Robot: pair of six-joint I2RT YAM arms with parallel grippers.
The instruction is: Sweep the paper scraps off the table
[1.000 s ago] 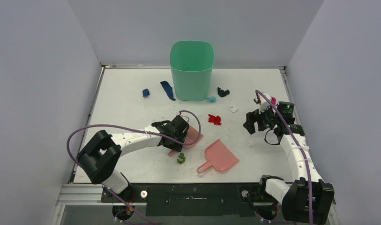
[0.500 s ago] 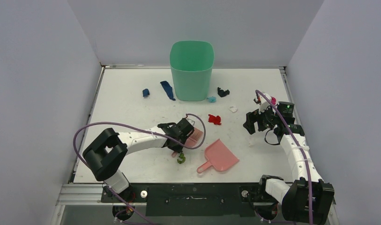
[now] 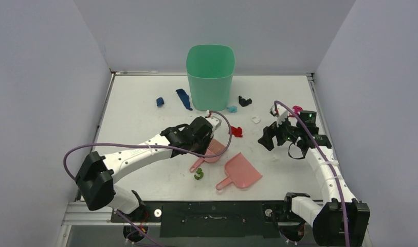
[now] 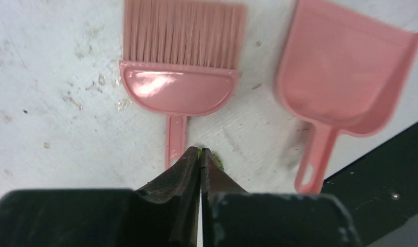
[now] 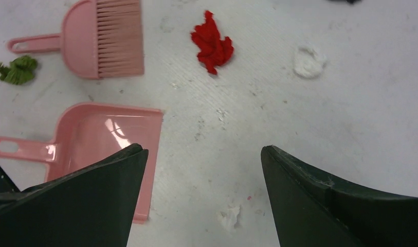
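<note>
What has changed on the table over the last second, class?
The left gripper closed on nothing and lifted above the pink brush; the right gripper, open, shifted left toward the dustpan. The brush shifted slightly right; dustpan, paper scraps and green bin stayed put.

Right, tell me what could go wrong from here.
1. The left tool is shut on nothing. The pink hand brush's handle lies beside its tips, so lifting now would leave the brush behind.
2. The green paper scrap sits by that handle's end; a grab there could pinch or scatter it.
3. The pink dustpan lies loose near the table's front edge; the open right tool might nudge it off.
</note>
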